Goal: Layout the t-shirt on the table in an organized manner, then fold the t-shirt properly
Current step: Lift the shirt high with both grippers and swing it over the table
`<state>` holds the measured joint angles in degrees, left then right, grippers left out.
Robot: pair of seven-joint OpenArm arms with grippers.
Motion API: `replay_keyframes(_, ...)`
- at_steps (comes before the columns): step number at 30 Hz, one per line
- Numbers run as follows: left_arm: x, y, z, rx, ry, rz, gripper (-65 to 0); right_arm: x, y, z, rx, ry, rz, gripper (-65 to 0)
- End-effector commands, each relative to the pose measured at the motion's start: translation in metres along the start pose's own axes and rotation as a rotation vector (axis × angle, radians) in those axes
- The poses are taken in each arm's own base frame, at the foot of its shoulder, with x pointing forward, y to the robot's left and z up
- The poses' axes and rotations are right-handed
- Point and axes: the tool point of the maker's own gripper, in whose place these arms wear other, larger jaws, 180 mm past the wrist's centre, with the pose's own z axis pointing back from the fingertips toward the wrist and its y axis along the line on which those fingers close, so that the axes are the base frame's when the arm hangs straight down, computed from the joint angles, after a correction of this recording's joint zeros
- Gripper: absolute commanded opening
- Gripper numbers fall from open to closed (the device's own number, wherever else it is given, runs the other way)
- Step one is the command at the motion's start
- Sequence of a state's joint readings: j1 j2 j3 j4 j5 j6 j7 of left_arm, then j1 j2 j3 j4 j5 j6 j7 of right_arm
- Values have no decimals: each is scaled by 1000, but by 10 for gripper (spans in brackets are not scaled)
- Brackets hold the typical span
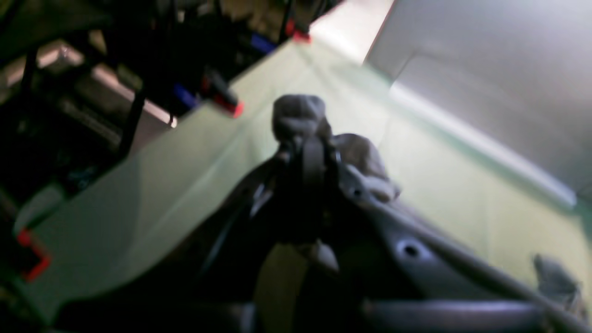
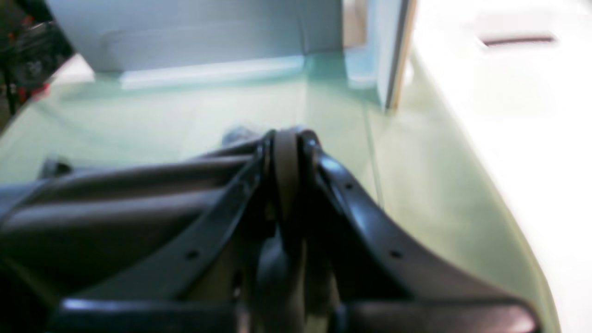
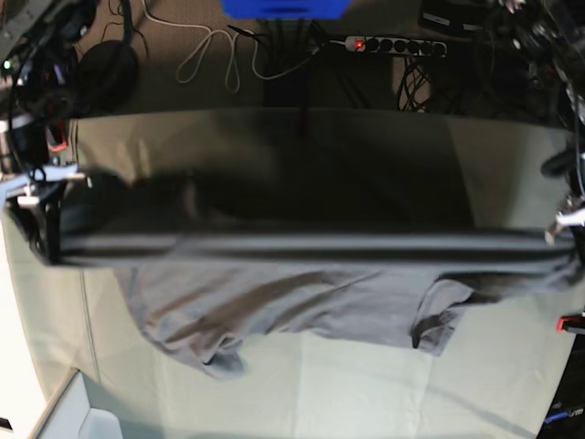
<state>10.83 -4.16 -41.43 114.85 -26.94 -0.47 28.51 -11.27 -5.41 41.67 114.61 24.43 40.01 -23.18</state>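
While the left wrist view is blurred, the left gripper at frame centre is clamped on a bunch of the t-shirt, raised over the table. Right wrist view: the right gripper, jaws together, pinches taut dark fabric running toward the left edge. Base view: both arms spread to opposite edges, stretching the shirt hem across mid-frame, presumably to lay it flat; its body drapes onto the cloth below.

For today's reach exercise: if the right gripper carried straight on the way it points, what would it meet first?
Judging from the blurry wrist view, the right gripper, shut on the t-shirt, points over bare table toward the pale grey wall. Probably the cloth-covered table first, though depth is unclear.
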Motion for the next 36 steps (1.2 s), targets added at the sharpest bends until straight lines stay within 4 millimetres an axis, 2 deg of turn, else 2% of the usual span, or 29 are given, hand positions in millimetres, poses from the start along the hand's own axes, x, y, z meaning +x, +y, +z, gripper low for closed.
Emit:
replay_keyframes(1, 37, -7, -6, -11, -123, -10, -650, 26, 2, -6, 10, -94, 13, -650)
replay_keyframes(6, 103, -32, -31, -69, -297, 11, -650, 70, 17, -34, 61, -234, 22, -650)
replay_keyframes(9, 130, -61, -42, -140, -359, -4, -650, 96, 29, -47, 104, -311, 30, -650)
replay_keyframes(13, 153, -109, -48, -215, -422, -93, -650, 129, 54, -61, 185, -401, 49, -650)
replay_keyframes(17, 178, -147, -47, -274, -499, -135, -650, 161, 76, -71, 255, -487, 67, -650)
replay_keyframes(21, 200, -173, -41, -328, -562, -130, -650, 197, 85, -74, 276, -585, 80, -650)
replay_keyframes(26, 218, -176, -37, -334, -608, -109, -650, 240, 81, -70, 272, -693, 135, -650)
replay_keyframes(28, 220, -176, -35, -334, -616, -106, -650, 255, 81, -68, 277, -724, 176, -650)
replay_keyframes(31, 221, -175, -34, -333, -620, -105, -650, 288, 79, -60, 272, -808, 219, -650)
replay_keyframes(36, 226, -176, -27, -338, -642, -105, -650, 324, 82, -48, 269, -910, 249, -650)
